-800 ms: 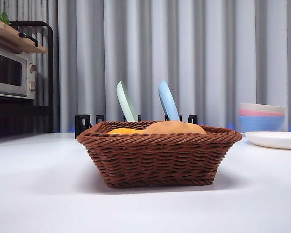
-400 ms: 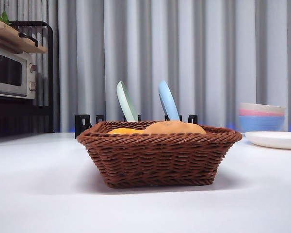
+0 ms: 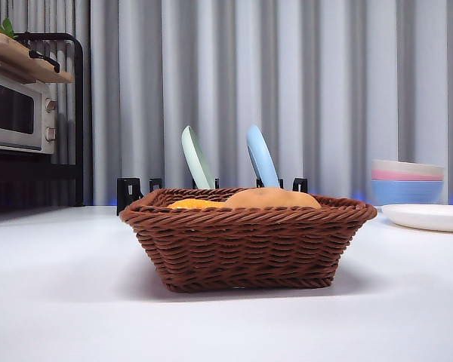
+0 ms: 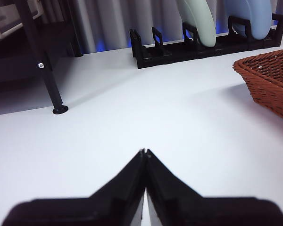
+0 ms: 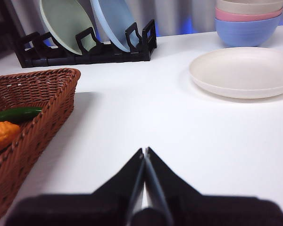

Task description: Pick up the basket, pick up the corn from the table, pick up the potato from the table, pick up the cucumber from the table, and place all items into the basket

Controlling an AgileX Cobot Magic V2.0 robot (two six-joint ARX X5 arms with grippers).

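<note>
At the far left of the front view a toaster oven (image 3: 15,113) stands under a wooden shelf (image 3: 26,56), well apart from the work. In the middle, the basket (image 3: 249,245) sits flat on the table (image 3: 60,302), and behind it a black dish rack (image 3: 136,192) holds a pale green plate (image 3: 196,158) and a light blue plate (image 3: 261,157) upright. Over the braided rim the potato (image 3: 272,198) shows as a smooth tan dome, with the corn (image 3: 195,204) just beside it on its left. The cucumber (image 5: 16,114) is visible only in the right wrist view, lying inside the basket next to the corn. To the right are stacked bowls (image 3: 408,182) and a white plate (image 3: 426,217). The left gripper (image 4: 145,151) has its jaws pressed together on nothing and hangs over bare table near the basket's corner; the right gripper (image 5: 145,150) is also closed and empty, just beside the basket's other side. All three vegetables seem to be already inside, so the task looks nearly or fully finished. To finish well, both arms should keep clear of the rim and move away gently, so that the basket is not pushed and nothing rolls out.
</note>
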